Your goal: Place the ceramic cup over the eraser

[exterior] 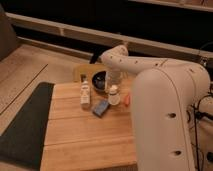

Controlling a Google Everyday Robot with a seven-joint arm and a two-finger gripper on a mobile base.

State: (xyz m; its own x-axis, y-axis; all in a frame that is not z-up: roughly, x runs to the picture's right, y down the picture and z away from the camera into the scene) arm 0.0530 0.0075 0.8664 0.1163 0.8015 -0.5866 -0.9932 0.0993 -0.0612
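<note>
While the arm reaches over the wooden table [85, 135], the gripper [113, 86] hangs just above the cup [114, 95], near the dark bowl [100, 80]. The blue block [100, 107] lies beside the bottle [85, 93]. The eraser is visible.

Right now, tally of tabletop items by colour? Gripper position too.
White: 2, ceramic cup, slim bottle
Dark: 1, bowl
Blue: 1, flat block
Orange: 1, small object
Total: 5
Eraser visible. Gripper sits just above the cup.

Bulky white rounded arm [160, 95], small dark screw holes; gripper [113, 86] pale.
</note>
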